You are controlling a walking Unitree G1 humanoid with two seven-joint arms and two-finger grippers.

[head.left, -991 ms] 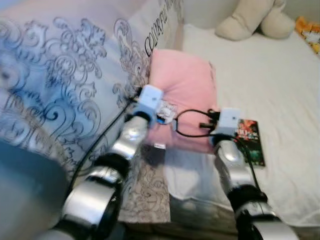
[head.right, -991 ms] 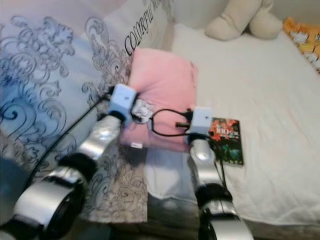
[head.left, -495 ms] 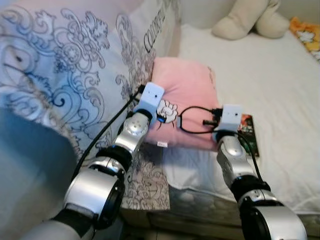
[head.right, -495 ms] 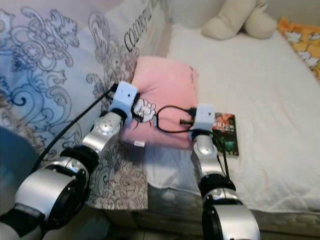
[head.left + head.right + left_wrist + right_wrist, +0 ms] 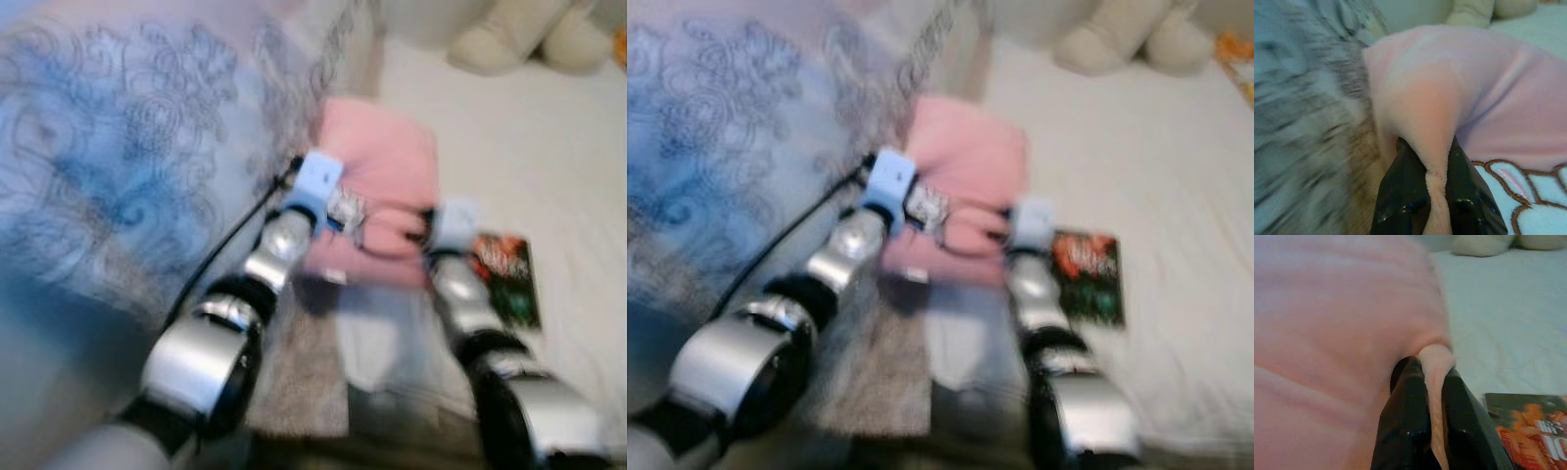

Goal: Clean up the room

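**Both grippers pinching the pink pillow**

I'm seeing the left gripper (image 5: 1437, 196) clenching a fold of the pink pillow (image 5: 382, 186) at its corner nearest the patterned quilt (image 5: 127, 166). The fabric ridge is running between both black fingers (image 5: 1400, 196). The right gripper (image 5: 1432, 421) is doing the same on the pillow's opposite corner, with its fingers (image 5: 1403, 421) squeezing the seam. The pillow is held up off the white bed sheet (image 5: 1176, 166), touching the quilt on its left edge. A book (image 5: 1085, 277) is lying flat on the sheet just beside the pillow, right of the right gripper. A beige plush toy (image 5: 1117, 39) is sitting well beyond the pillow. Head views are blurring.
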